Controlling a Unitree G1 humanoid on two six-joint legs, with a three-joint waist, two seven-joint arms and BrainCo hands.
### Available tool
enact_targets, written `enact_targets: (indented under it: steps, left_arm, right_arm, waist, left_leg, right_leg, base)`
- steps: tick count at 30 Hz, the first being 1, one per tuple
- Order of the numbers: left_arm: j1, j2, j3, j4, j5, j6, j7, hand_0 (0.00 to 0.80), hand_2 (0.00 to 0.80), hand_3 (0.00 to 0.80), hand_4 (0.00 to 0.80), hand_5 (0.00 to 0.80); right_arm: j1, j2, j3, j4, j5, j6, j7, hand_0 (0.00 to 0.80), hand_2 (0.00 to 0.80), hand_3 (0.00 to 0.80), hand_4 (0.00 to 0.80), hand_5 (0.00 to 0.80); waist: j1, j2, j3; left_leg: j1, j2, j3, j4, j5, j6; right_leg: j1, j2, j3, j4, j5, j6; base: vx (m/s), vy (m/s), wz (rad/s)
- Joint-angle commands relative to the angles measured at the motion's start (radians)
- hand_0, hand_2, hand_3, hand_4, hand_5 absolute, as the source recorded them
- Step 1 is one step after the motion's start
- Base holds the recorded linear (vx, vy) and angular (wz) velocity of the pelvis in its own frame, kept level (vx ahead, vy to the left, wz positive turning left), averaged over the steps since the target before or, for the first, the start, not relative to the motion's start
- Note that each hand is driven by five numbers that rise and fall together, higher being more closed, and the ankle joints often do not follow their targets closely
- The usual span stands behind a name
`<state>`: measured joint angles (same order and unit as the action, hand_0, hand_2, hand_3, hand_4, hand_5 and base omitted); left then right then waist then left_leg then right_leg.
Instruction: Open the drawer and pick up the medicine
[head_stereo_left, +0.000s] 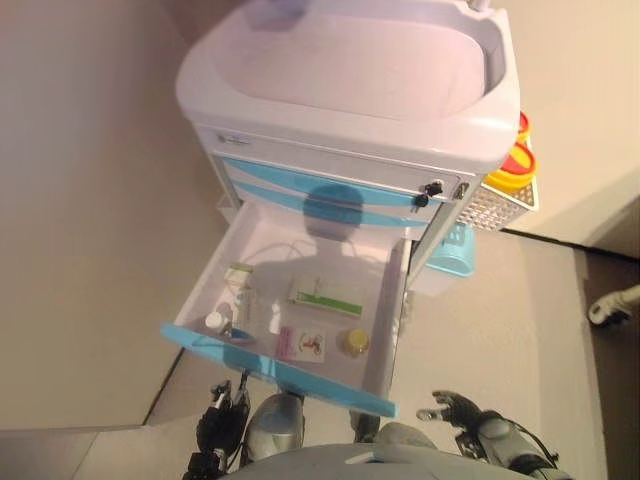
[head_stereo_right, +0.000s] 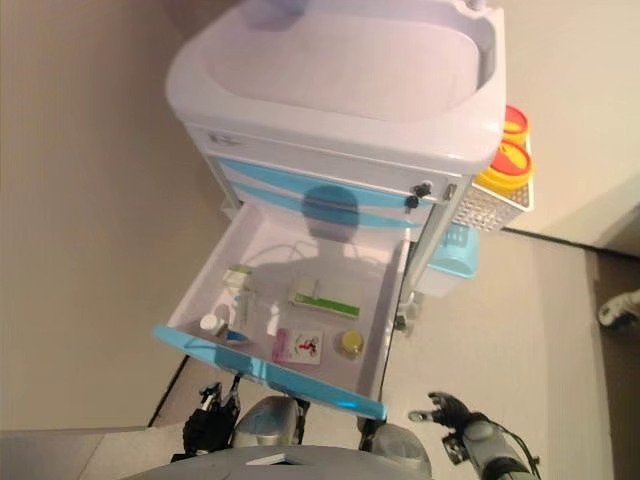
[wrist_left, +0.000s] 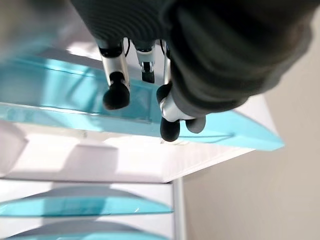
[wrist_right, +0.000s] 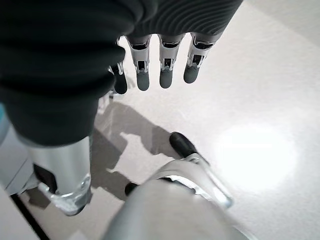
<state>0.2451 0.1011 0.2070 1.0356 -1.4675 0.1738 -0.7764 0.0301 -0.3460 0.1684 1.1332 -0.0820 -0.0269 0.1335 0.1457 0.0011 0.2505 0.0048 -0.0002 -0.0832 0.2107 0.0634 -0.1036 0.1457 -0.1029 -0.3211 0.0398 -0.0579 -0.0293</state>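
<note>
The white medical cart has its lower drawer pulled out, its teal front nearest me. Inside lie a green-and-white medicine box, a pink-and-white box, a small yellow-capped bottle, a white bottle and a small box. My left hand hangs just below the teal front with relaxed fingers and holds nothing. Low at the right, my right hand is over the floor, its fingers straight and empty.
Two shut teal drawers sit above the open one, with keys at the lock. A white mesh basket holding yellow containers and a teal basket hang on the cart's right side. A wall stands close on the left.
</note>
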Motion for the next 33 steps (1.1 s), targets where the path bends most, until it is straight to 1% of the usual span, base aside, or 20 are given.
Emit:
enact_targets:
  steps: [1, 5, 6, 7, 8, 12, 15, 18, 19, 20, 22, 23, 24, 25, 26, 27, 28, 30, 31, 33]
  left_arm:
    - [0.079, 0.097, 0.103, -0.066, -0.008, -0.036, -0.006, 0.8, 0.8, 0.8, 0.8, 0.8]
    - [0.081, 0.096, 0.115, -0.036, 0.07, -0.058, -0.012, 0.8, 0.8, 0.8, 0.8, 0.8]
    - [0.078, 0.094, 0.112, -0.032, 0.095, -0.077, 0.001, 0.765, 0.765, 0.765, 0.765, 0.765]
    - [0.076, 0.096, 0.109, -0.025, 0.137, -0.1, 0.017, 0.0, 0.0, 0.0, 0.0, 0.0]
    - [0.075, 0.097, 0.105, -0.023, 0.153, -0.111, 0.026, 0.0, 0.0, 0.0, 0.0, 0.0]
    - [0.043, 0.113, 0.06, 0.003, 0.351, -0.217, 0.117, 0.0, 0.0, 0.0, 0.0, 0.0]
    - [0.009, 0.139, -0.005, 0.003, 0.485, -0.301, 0.223, 0.0, 0.0, 0.0, 0.0, 0.0]
    - [-0.019, 0.169, -0.077, 0.01, 0.692, -0.381, 0.399, 0.0, 0.0, 0.0, 0.0, 0.0]
    - [-0.031, 0.18, -0.11, 0.017, 0.803, -0.406, 0.458, 0.0, 0.0, 0.0, 0.0, 0.0]
    - [-0.043, 0.192, -0.138, 0.019, 0.889, -0.415, 0.521, 0.0, 0.0, 0.0, 0.0, 0.0]
    - [-0.051, 0.206, -0.177, 0.027, 1.039, -0.427, 0.586, 0.0, 0.0, 0.0, 0.0, 0.0]
    - [-0.054, 0.221, -0.212, 0.027, 1.158, -0.434, 0.647, 0.0, 0.0, 0.0, 0.0, 0.0]
    - [-0.054, 0.234, -0.26, 0.021, 1.278, -0.412, 0.675, 0.0, 0.0, 0.0, 0.0, 0.0]
    - [-0.054, 0.238, -0.282, 0.023, 1.298, -0.406, 0.685, 0.0, 0.0, 0.0, 0.0, 0.0]
    - [-0.05, 0.245, -0.314, 0.018, 1.33, -0.377, 0.69, 0.0, 0.0, 0.0, 0.0, 0.0]
    - [-0.046, 0.247, -0.327, 0.016, 1.32, -0.361, 0.686, 0.0, 0.0, 0.0, 0.0, 0.0]
    - [-0.04, 0.24, -0.337, 0.027, 1.286, -0.344, 0.689, 0.0, 0.0, 0.0, 0.0, 0.0]
    - [-0.035, 0.223, -0.329, 0.059, 1.218, -0.326, 0.685, 0.0, 0.0, 0.0, 0.0, 0.0]
    - [-0.035, 0.217, -0.323, 0.071, 1.196, -0.32, 0.683, 0.0, 0.0, 0.0, 0.0, 0.0]
    - [-0.033, 0.19, -0.302, 0.128, 1.165, -0.323, 0.675, 0.0, 0.0, 0.0, 0.0, 0.0]
  right_arm:
    - [-0.017, -0.058, -0.041, 0.02, -0.011, -0.044, -0.013, 0.0, 0.0, 0.0, 0.0, 0.0]
    - [-0.019, -0.059, -0.059, 0.059, -0.001, -0.06, -0.025, 0.0, 0.0, 0.0, 0.0, 0.0]
    - [-0.018, -0.058, -0.062, 0.064, 0.002, -0.064, -0.03, 0.0, 0.0, 0.0, 0.0, 0.0]
    - [-0.015, -0.056, -0.065, 0.068, 0.002, -0.068, -0.034, 0.0, 0.0, 0.0, 0.0, 0.0]
    - [-0.013, -0.054, -0.065, 0.069, 0.003, -0.07, -0.037, 0.0, 0.0, 0.0, 0.0, 0.0]
    - [-0.003, -0.047, -0.068, 0.086, -0.006, -0.1, -0.056, 0.0, 0.0, 0.0, 0.0, 0.0]
    - [0.006, -0.047, -0.066, 0.076, -0.006, -0.119, -0.082, 0.0, 0.0, 0.0, 0.0, 0.0]
    - [0.009, -0.048, -0.07, 0.066, 0.025, -0.149, -0.129, 0.0, 0.0, 0.0, 0.0, 0.0]
    - [0.007, -0.047, -0.071, 0.061, 0.037, -0.16, -0.148, 0.0, 0.0, 0.0, 0.0, 0.0]
    - [0.005, -0.048, -0.074, 0.053, 0.062, -0.176, -0.171, 0.0, 0.0, 0.0, 0.0, 0.0]
    - [0.004, -0.051, -0.083, 0.031, 0.095, -0.197, -0.202, 0.0, 0.0, 0.0, 0.0, 0.0]
    - [0.003, -0.056, -0.096, -0.008, 0.127, -0.21, -0.235, 0.0, 0.0, 0.0, 0.0, 0.0]
    - [0.003, -0.066, -0.112, -0.077, 0.158, -0.212, -0.268, 0.0, 0.0, 0.0, 0.0, 0.0]
    - [0.001, -0.072, -0.119, -0.114, 0.162, -0.201, -0.277, 0.0, 0.0, 0.0, 0.0, 0.0]
    - [0.003, -0.089, -0.134, -0.215, 0.177, -0.203, -0.312, 0.0, 0.0, 0.0, 0.0, 0.0]
    - [0.006, -0.094, -0.144, -0.28, 0.174, -0.185, -0.321, 0.0, 0.0, 0.0, 0.0, 0.0]
    - [0.011, -0.103, -0.16, -0.392, 0.16, -0.164, -0.335, 0.0, 0.0, 0.0, 0.0, 0.0]
    - [0.019, -0.102, -0.178, -0.554, 0.141, -0.164, -0.333, 0.0, 0.0, 0.0, 0.0, 0.0]
    - [0.022, -0.101, -0.183, -0.596, 0.131, -0.174, -0.332, 0.0, 0.0, 0.0, 0.0, 0.0]
    - [0.02, -0.094, -0.203, -0.717, 0.088, -0.227, -0.318, 0.0, 0.0, 0.0, 0.0, 0.0]
  waist:
    - [0.035, 0.02, 0.009]
    - [0.04, 0.03, 0.009]
    - [0.039, 0.031, 0.009]
    - [0.037, 0.03, 0.006]
    - [0.036, 0.03, 0.005]
    - [0.016, 0.023, -0.011]
    - [-0.005, 0.015, -0.024]
    - [-0.024, 0.009, -0.036]
    - [-0.031, 0.009, -0.04]
    - [-0.04, 0.009, -0.046]
    - [-0.05, 0.009, -0.051]
    - [-0.061, 0.009, -0.055]
    - [-0.076, 0.01, -0.055]
    - [-0.086, 0.011, -0.059]
    - [-0.105, 0.013, -0.063]
    - [-0.113, 0.015, -0.065]
    - [-0.133, 0.018, -0.069]
    - [-0.157, 0.019, -0.075]
    - [-0.163, 0.019, -0.077]
    - [-0.178, 0.014, -0.082]
  left_leg:
    - [-0.089, -0.014, -0.027, 0.007, 0.046, 0.039]
    - [-0.091, -0.03, -0.031, 0.02, 0.049, 0.043]
    - [-0.09, -0.032, -0.031, 0.023, 0.05, 0.043]
    - [-0.087, -0.036, -0.03, 0.026, 0.048, 0.044]
    - [-0.085, -0.037, -0.029, 0.028, 0.046, 0.045]
    - [-0.064, -0.042, -0.014, 0.029, 0.016, 0.053]
    - [-0.041, -0.046, 0.003, 0.0, -0.02, 0.066]
    - [-0.009, -0.048, 0.018, -0.043, -0.047, 0.08]
    - [0.004, -0.047, 0.024, -0.06, -0.048, 0.083]
    - [0.017, -0.046, 0.029, -0.078, -0.047, 0.087]
    - [0.031, -0.046, 0.036, -0.099, -0.047, 0.092]
    - [0.042, -0.045, 0.043, -0.117, -0.045, 0.096]
    - [0.056, -0.042, 0.058, -0.137, -0.046, 0.099]
    - [0.056, -0.041, 0.063, -0.148, -0.043, 0.101]
    - [0.065, -0.039, 0.077, -0.171, -0.041, 0.106]
    - [0.07, -0.037, 0.085, -0.185, -0.039, 0.107]
    - [0.078, -0.034, 0.1, -0.205, -0.038, 0.111]
    - [0.087, -0.031, 0.121, -0.236, -0.034, 0.114]
    - [0.089, -0.03, 0.128, -0.245, -0.033, 0.115]
    - [0.092, -0.027, 0.147, -0.269, -0.029, 0.116]
  right_leg:
    - [0.0, 0.028, 0.071, 0.012, 0.045, 0.031]
    - [-0.003, 0.022, 0.059, 0.024, 0.041, 0.029]
    - [-0.001, 0.021, 0.056, 0.026, 0.04, 0.028]
    - [0.0, 0.02, 0.055, 0.028, 0.04, 0.028]
    - [0.001, 0.019, 0.054, 0.029, 0.04, 0.028]
    - [0.005, 0.013, 0.06, 0.033, 0.043, 0.03]
    - [0.002, 0.011, 0.073, 0.031, 0.049, 0.036]
    - [-0.002, 0.011, 0.087, 0.024, 0.055, 0.044]
    - [-0.004, 0.013, 0.092, 0.021, 0.057, 0.047]
    - [-0.006, 0.016, 0.097, 0.017, 0.06, 0.049]
    - [-0.007, 0.019, 0.106, 0.01, 0.063, 0.053]
    - [-0.009, 0.021, 0.114, 0.003, 0.067, 0.057]
    - [-0.01, 0.025, 0.127, -0.004, 0.07, 0.061]
    - [-0.016, 0.026, 0.131, -0.008, 0.074, 0.063]
    - [-0.023, 0.031, 0.143, -0.018, 0.079, 0.067]
    - [-0.025, 0.032, 0.148, -0.022, 0.082, 0.07]
    - [-0.031, 0.034, 0.16, -0.032, 0.087, 0.073]
    - [-0.039, 0.034, 0.174, -0.045, 0.094, 0.08]
    - [-0.043, 0.033, 0.178, -0.049, 0.097, 0.081]
    - [-0.052, 0.032, 0.185, -0.059, 0.103, 0.087]
  base:
    - [-0.011, 0.062, 0.06]
    - [0.019, 0.037, 0.41]
    - [0.05, 0.032, 0.04]
    - [0.05, 0.031, -0.01]
    - [0.084, 0.034, -0.02]
    - [0.092, 0.032, -0.03]
    - [0.073, 0.033, -0.13]
    - [0.054, 0.035, -0.15]
    - [0.047, 0.042, -0.03]
    - [0.041, 0.042, -0.17]
    - [0.03, 0.041, -0.36]
    - [0.025, 0.056, -0.32]
    - [0.017, 0.06, -0.27]
    - [-0.013, 0.084, -0.25]
    - [-0.02, 0.077, -0.3]
    - [-0.025, 0.108, -0.33]
    - [-0.013, 0.094, -0.41]
    - [-0.022, 0.089, -0.41]
    - [-0.032, 0.062, -0.34]
    - [-0.037, 0.041, -0.28]
